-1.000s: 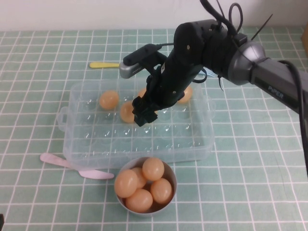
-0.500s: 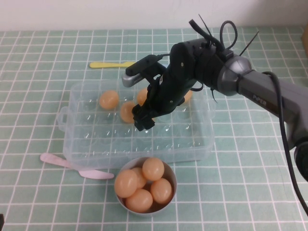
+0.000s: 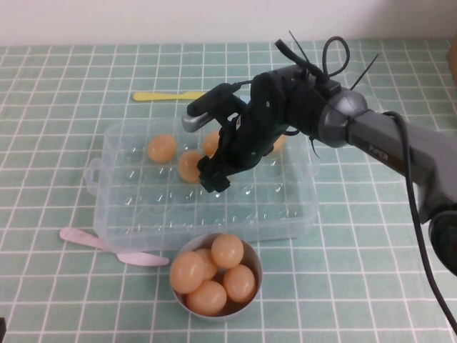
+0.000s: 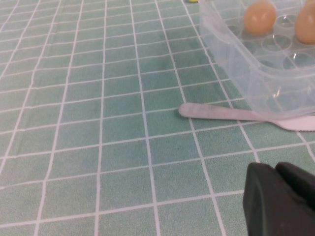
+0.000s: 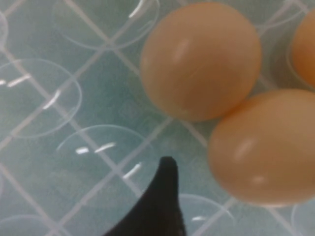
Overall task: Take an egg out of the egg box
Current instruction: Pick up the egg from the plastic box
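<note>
My right gripper (image 3: 214,179) hangs inside the clear plastic rectangular egg box (image 3: 300,214), empty; jaw width: cannot tell. The target smooth tan-orange egg (image 3: 188,166) sits just beside its tip, not yet grasped. My left gripper (image 4: 280,201) rests over green checked tablecloth (image 4: 98,123), well apart.

Green checked tablecloth (image 3: 64,300) (white wall (image 3: 143,21)).

Clear glossy plastic egg box (image 3: 136,214)
</note>
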Robot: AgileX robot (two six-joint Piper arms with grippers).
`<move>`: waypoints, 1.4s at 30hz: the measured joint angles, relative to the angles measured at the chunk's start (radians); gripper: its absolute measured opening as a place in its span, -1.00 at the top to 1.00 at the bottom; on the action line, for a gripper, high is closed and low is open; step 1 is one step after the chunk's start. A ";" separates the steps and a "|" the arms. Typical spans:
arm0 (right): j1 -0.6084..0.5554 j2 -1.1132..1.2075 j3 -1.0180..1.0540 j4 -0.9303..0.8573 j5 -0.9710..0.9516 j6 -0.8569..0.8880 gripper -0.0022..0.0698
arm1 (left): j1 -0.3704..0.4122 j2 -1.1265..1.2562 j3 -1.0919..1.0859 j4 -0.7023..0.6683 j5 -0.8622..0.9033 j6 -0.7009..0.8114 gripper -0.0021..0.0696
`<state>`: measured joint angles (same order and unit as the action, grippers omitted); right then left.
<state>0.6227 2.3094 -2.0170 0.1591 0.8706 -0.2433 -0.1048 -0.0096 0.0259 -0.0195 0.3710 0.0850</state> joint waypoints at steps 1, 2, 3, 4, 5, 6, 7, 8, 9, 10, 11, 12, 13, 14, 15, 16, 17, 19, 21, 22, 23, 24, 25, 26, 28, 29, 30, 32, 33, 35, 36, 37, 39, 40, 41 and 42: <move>0.000 0.005 0.000 -0.004 -0.002 0.000 -0.93 | 0.000 0.000 0.000 0.000 0.000 0.000 0.94; 0.000 0.009 0.000 -0.006 -0.004 0.000 -0.93 | 0.000 0.000 0.000 0.000 0.000 0.000 0.94; 0.000 0.010 0.000 -0.006 -0.004 0.000 -0.93 | 0.000 0.000 0.000 0.000 0.000 0.000 0.94; 0.000 0.012 0.000 -0.006 -0.004 0.000 -0.92 | 0.000 0.000 0.000 0.000 0.000 0.000 0.94; 0.000 0.012 0.000 -0.008 -0.006 0.000 -0.92 | 0.000 0.000 0.000 0.000 0.000 0.000 0.94; 0.000 0.012 0.000 -0.008 -0.010 0.000 -0.92 | 0.000 0.000 0.000 0.000 0.000 0.000 0.94; 0.000 0.012 0.000 -0.010 -0.013 0.000 -0.92 | 0.000 0.000 0.000 0.000 0.000 0.000 0.94; 0.000 0.012 0.000 -0.010 -0.014 0.000 -0.91 | 0.000 0.000 0.000 0.000 0.000 0.000 0.94; 0.000 0.012 0.000 -0.010 -0.014 0.000 -0.90 | 0.000 0.000 0.000 0.000 0.000 0.000 0.94; 0.000 0.012 0.000 -0.011 -0.018 0.000 -0.88 | 0.000 0.000 0.000 0.000 0.000 0.000 0.94; 0.000 0.012 0.000 -0.011 -0.021 0.000 -0.87 | 0.000 0.000 0.000 0.000 0.000 0.000 0.94; 0.000 0.013 0.000 -0.011 -0.027 0.000 -0.86 | 0.000 0.000 0.000 0.000 0.000 0.000 0.94; 0.000 0.013 0.000 -0.012 -0.033 0.000 -0.85 | 0.000 0.000 0.000 0.000 0.000 0.000 0.94; 0.000 0.013 0.000 -0.014 -0.038 0.000 -0.85 | 0.000 0.000 0.000 0.000 0.000 0.000 0.94; 0.000 0.013 0.000 -0.014 -0.046 0.000 -0.84 | 0.000 0.000 0.000 0.000 0.000 0.000 0.94; 0.000 0.014 0.000 -0.014 -0.052 0.000 -0.84 | 0.000 0.000 0.000 0.000 0.000 0.000 0.94; 0.000 0.016 0.000 -0.014 -0.057 0.000 -0.84 | 0.000 0.000 0.000 0.000 0.000 0.000 0.94; 0.000 0.018 0.000 -0.014 -0.061 0.000 -0.83 | 0.000 0.000 0.000 0.000 0.000 0.000 0.94; 0.000 0.018 0.000 -0.014 -0.066 0.000 -0.80 | 0.000 0.000 0.000 0.000 0.000 0.000 0.94; 0.000 0.018 0.000 -0.014 -0.068 0.000 -0.78 | 0.000 0.000 0.000 0.000 0.000 0.000 0.94; 0.000 0.018 0.000 -0.014 -0.068 0.000 -0.77 | 0.000 0.000 0.000 0.000 0.000 0.000 0.94; 0.000 0.018 0.000 -0.014 -0.068 0.000 -0.75 | 0.000 0.000 0.000 0.000 0.000 0.000 0.94; 0.000 0.018 0.000 -0.014 -0.068 0.000 -0.75 | 0.000 0.000 0.000 0.000 0.000 0.000 0.94; 0.000 0.018 0.000 -0.014 -0.068 0.000 -0.74 | 0.000 0.000 0.000 0.000 0.000 0.000 0.94; 0.000 0.019 0.000 -0.014 -0.068 0.000 -0.73 | 0.000 0.000 0.000 0.000 0.000 0.000 0.94; 0.000 0.019 0.000 -0.014 -0.070 0.000 -0.72 | 0.000 0.000 0.000 0.000 0.000 0.000 0.94; 0.000 0.019 0.000 -0.014 -0.070 0.000 -0.71 | 0.000 0.000 0.000 0.000 0.000 0.000 0.94; 0.000 0.019 0.000 -0.012 -0.070 0.000 -0.68 | 0.000 0.000 0.000 0.000 0.000 0.000 0.94; 0.000 0.019 0.000 -0.012 -0.070 0.000 -0.66 | 0.000 0.000 0.000 0.000 0.000 0.000 0.94; 0.000 0.019 0.000 -0.010 -0.070 0.000 -0.60 | 0.000 0.000 0.000 0.000 0.000 0.000 0.94; 0.000 0.019 0.000 -0.008 -0.070 0.000 -0.57 | 0.000 0.000 0.000 0.000 0.000 0.000 0.94; 0.000 0.019 0.000 -0.008 -0.070 0.000 -0.55 | 0.000 0.000 0.000 0.000 0.000 0.000 0.94; 0.000 0.019 0.000 -0.008 -0.070 0.000 -0.50 | 0.000 0.000 0.000 0.000 0.000 0.000 0.94; 0.000 0.019 0.000 -0.008 -0.070 0.000 -0.46 | 0.000 0.000 0.000 0.000 0.000 0.000 0.94; 0.000 0.019 0.000 -0.006 -0.070 0.000 -0.43 | 0.000 0.000 0.000 0.000 0.000 0.000 0.94; 0.000 0.019 0.000 -0.001 -0.070 0.000 -0.36 | 0.000 0.000 0.000 0.000 0.000 0.000 0.94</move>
<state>0.6227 2.3286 -2.0170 0.1577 0.8005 -0.2433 -0.1048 -0.0096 0.0259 -0.0195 0.3710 0.0850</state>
